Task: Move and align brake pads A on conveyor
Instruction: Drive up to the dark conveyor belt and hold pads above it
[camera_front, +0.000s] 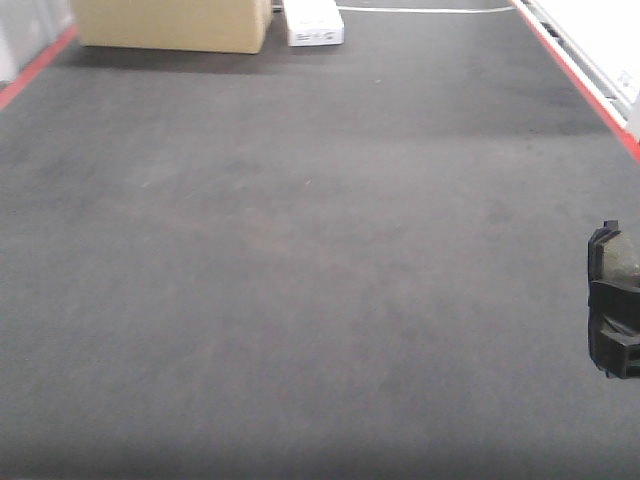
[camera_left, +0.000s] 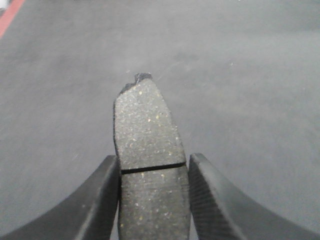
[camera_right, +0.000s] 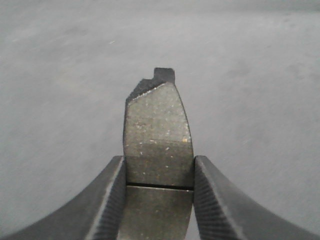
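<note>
While one brake pad (camera_left: 145, 125) is clamped in the left gripper (camera_left: 154, 160) and another brake pad (camera_right: 157, 125) in the right gripper (camera_right: 159, 160), each at frame centre over the conveyor (camera_front: 300, 250) | both should be lowered flat and laid parallel, grooves matched | white box (camera_front: 313, 22), top edge: print cannot be read

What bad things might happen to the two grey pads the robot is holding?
The left hand grips the left pad only by its side edges, so it may slip onto the conveyor. The right hand holds the right pad the same way; a crooked release could leave them misaligned.
</note>
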